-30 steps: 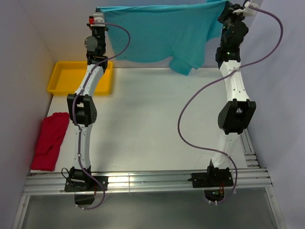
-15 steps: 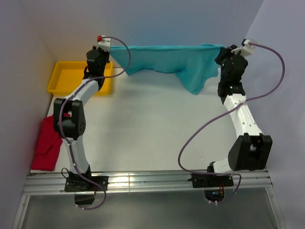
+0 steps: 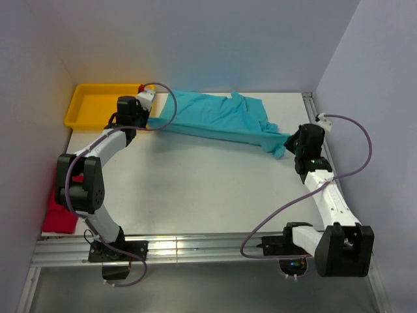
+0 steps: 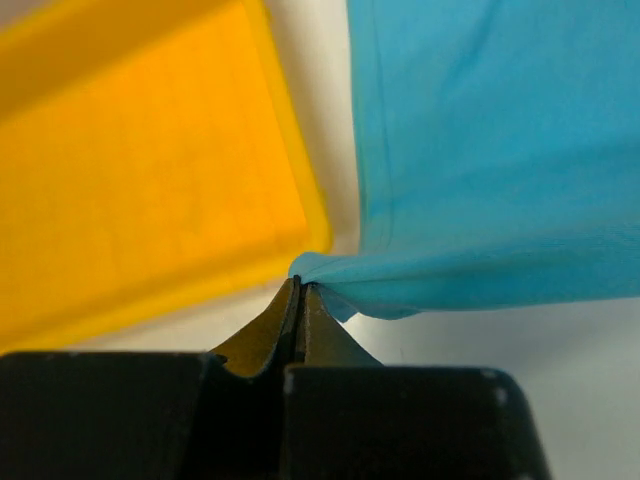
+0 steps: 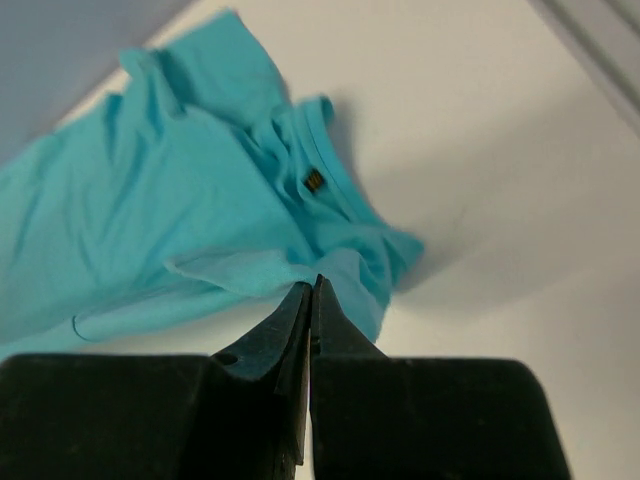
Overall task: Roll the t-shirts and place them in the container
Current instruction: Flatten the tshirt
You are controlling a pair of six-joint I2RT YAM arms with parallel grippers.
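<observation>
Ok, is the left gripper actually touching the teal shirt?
Touching. The left wrist view shows the left gripper shut on a pinched corner of the teal t-shirt.

The white tabletop (image 3: 208,189) carries a yellow tray (image 3: 98,107) in its far left corner, a teal t-shirt (image 3: 215,117) spread along the far edge, and a red t-shirt (image 3: 57,218) at the left edge.

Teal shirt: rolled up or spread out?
Spread out, not rolled: the teal shirt lies stretched across the table between the left gripper and right gripper, each shut on an edge, bunched near the right one.
</observation>
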